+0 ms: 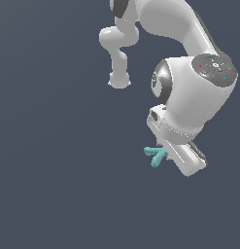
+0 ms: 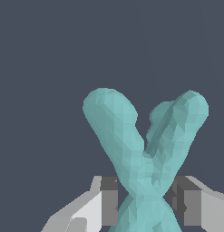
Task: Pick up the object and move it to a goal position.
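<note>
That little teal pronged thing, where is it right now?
The teal pronged piece sits right of centre in the exterior view, tucked against the white end effector. In the wrist view its stem lies between the two fingers.

A flat, uniform slate-blue ground point(image 1: 53, 185) fills everything behind the scene in the exterior view, with no edges, markings or seams to be made out. The wrist view shows the same plain dark blue-grey surface point(image 2: 41, 68), evenly lit and featureless. Nothing else shows on it in either of the 2 views.
</note>
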Motion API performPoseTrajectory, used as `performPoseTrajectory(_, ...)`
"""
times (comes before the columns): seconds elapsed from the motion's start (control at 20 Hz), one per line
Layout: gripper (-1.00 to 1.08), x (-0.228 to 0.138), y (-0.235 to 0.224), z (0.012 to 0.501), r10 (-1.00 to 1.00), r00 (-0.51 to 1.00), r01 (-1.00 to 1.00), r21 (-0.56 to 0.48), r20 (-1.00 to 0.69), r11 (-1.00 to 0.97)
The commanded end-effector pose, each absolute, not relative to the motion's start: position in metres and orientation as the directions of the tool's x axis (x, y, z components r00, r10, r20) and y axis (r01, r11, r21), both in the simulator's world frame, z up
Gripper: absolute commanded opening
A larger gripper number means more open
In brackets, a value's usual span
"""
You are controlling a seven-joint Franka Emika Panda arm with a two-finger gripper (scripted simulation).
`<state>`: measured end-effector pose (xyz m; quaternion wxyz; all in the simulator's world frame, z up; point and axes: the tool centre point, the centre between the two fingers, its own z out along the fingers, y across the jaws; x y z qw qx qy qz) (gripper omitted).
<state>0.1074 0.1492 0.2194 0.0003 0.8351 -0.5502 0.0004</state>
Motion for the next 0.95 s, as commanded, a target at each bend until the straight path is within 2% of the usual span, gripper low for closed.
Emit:
performPoseTrajectory(0.0, -1.0, 0.115, 0.152, 0.226, -0.919, 0.395, -0.919, 0.0, 0.001, -0.395)
performPoseTrajectory(0.9, -1.0, 0.136, 0.159, 0.244, -0.919, 0.395, -0.919, 0.0, 0.0, -0.395)
